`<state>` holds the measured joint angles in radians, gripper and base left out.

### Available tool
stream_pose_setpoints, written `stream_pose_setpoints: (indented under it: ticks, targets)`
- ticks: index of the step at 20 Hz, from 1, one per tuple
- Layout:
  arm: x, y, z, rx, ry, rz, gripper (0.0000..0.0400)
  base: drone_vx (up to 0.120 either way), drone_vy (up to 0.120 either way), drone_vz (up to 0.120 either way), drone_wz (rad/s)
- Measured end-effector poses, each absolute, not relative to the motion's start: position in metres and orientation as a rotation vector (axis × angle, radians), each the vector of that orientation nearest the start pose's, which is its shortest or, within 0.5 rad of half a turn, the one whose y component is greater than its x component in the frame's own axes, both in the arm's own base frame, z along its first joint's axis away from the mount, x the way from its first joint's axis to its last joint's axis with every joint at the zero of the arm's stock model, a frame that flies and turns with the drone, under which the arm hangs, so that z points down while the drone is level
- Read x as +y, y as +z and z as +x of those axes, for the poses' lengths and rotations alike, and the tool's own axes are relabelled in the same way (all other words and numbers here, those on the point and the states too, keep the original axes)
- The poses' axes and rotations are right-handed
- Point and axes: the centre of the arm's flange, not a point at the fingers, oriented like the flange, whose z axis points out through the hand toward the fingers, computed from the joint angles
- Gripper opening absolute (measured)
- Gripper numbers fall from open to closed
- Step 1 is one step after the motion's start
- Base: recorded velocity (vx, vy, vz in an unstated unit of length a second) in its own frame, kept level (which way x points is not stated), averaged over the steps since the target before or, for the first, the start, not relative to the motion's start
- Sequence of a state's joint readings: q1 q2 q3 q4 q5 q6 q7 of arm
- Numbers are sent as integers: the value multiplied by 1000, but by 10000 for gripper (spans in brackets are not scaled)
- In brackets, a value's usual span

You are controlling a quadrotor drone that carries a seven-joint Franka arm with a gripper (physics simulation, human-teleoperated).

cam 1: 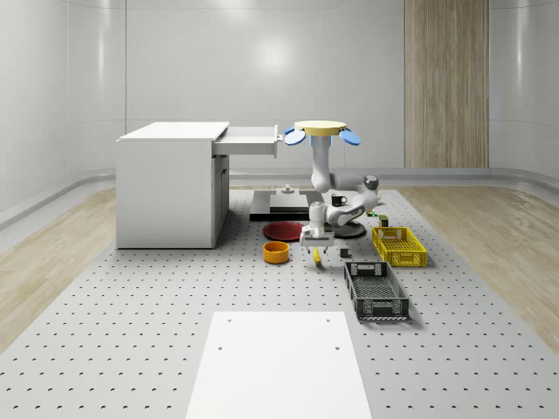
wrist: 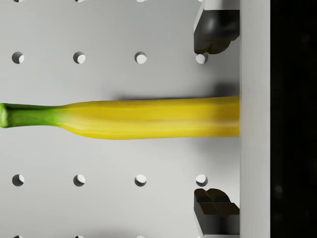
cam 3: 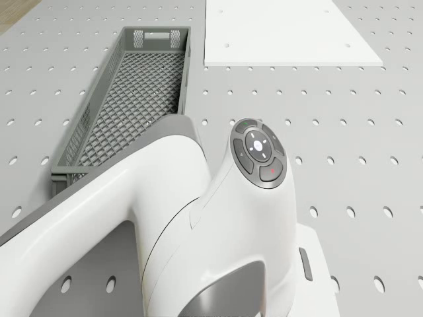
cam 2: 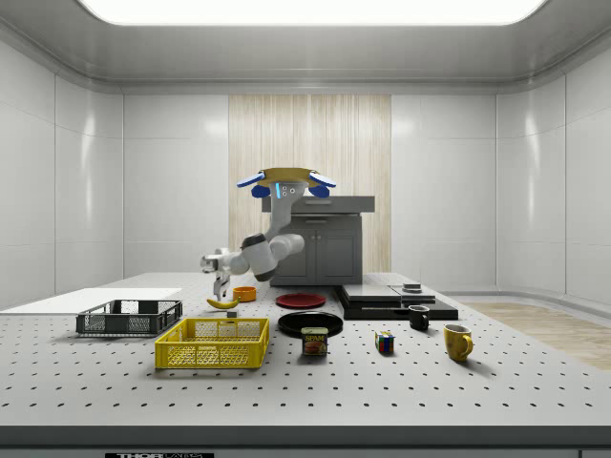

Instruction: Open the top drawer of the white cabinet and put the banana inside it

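Place: you're looking at a simulated robotics test lab, not a home or shop
Work surface: the grey perforated tabletop, drilled in a regular grid like an optical bench, with a plain white plate laid on it
Room: bare glossy white wall panels, one wood-slat panel, and a wide ceiling light panel
Props: you see test objects set out apart, such as the yellow crate, grey crate, white cabinet and mug
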<state>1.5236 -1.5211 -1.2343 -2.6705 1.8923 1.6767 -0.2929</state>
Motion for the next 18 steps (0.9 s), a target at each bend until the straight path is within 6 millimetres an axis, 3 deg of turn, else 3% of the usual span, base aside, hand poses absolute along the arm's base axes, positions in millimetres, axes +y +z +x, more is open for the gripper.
stream_pose_setpoints:
  ticks: [18]
  targets:
    - [52,584,357,-1,785,-2,400,0,0,0,0]
